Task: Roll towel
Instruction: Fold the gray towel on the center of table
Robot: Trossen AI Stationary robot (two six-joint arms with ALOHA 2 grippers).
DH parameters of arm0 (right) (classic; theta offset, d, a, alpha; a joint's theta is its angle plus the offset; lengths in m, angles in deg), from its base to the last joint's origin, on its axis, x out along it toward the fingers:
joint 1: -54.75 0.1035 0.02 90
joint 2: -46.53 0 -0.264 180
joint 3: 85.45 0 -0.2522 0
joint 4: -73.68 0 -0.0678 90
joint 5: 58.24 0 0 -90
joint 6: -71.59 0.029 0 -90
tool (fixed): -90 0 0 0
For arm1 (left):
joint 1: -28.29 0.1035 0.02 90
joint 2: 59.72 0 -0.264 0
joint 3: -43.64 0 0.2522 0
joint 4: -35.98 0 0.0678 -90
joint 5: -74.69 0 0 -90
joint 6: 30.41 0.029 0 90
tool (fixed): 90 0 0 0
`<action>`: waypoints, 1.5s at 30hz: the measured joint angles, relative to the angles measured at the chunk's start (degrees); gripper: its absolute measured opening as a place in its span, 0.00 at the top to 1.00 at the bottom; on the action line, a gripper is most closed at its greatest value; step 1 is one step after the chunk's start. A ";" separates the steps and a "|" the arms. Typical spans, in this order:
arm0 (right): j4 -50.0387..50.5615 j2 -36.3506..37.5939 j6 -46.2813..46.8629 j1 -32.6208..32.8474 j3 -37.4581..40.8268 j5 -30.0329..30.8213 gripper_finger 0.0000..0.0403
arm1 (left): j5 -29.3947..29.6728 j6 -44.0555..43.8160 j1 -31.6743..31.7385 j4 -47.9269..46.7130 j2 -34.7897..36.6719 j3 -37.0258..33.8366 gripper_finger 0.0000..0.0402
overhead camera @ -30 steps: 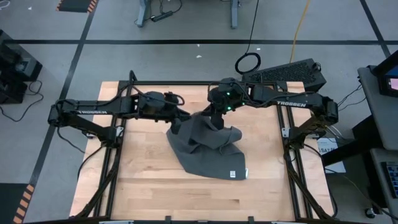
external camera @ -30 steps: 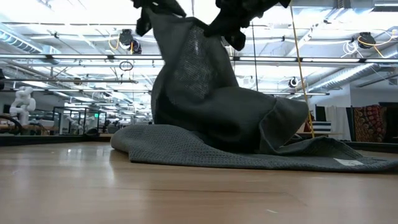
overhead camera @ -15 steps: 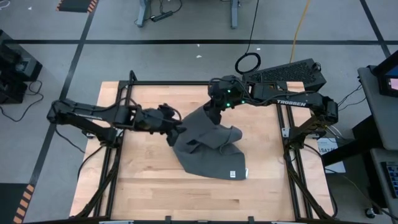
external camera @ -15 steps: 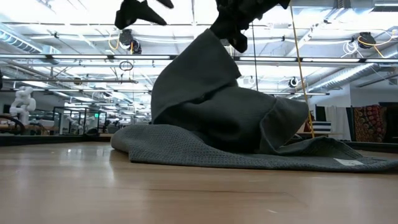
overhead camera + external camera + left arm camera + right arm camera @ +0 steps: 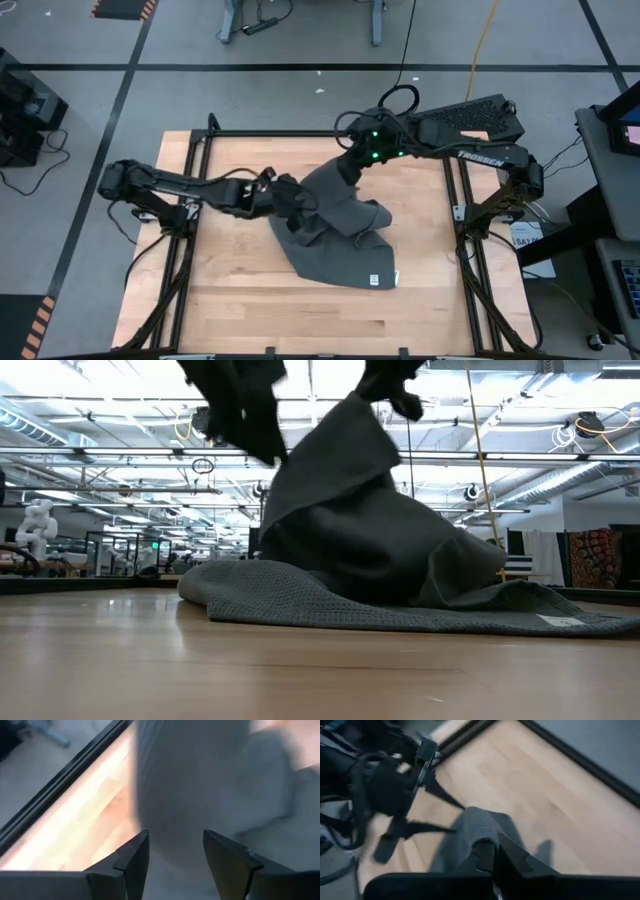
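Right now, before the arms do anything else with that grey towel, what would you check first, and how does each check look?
1. Right gripper holds the towel: ok, shut on a raised fold.
2. Left gripper ready to grab: ok, open, cloth just ahead and nothing between its fingers.
3. Towel spread flat for rolling: not ok, it lies bunched in a heap.
4. White tag in sight: ok, at the towel's near edge.
5. Towel fully on the table: not ok, the right gripper holds part of it up in the air.
6. Which edge the roll should start from: cannot tell.

Bright, even overhead light; soft shadows on the table [image 5: 240,290]. Both wrist views are smeared with blur.
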 joint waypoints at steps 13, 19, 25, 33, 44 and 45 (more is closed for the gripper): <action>3.39 -0.02 14.64 -3.97 -8.26 14.34 1.00 | -11.86 17.49 3.93 33.63 1.17 4.15 0.52; 2.87 0.00 14.62 -6.05 -8.31 11.79 1.00 | -7.43 25.54 1.56 28.64 -6.73 3.99 0.40; 2.96 0.00 14.98 -6.87 -8.30 10.02 1.00 | 9.84 37.67 0.30 33.33 -13.95 4.09 0.31; 3.45 0.00 15.60 -6.85 -8.29 9.20 1.00 | 22.81 36.62 3.38 31.97 -19.02 4.03 0.32; 10.59 0.00 12.67 -7.16 -8.29 8.88 1.00 | 19.70 34.36 10.26 24.08 -8.81 4.13 0.79; 10.77 0.00 11.92 -7.22 -8.29 8.92 1.00 | 17.45 31.98 11.64 22.09 -8.26 4.15 0.85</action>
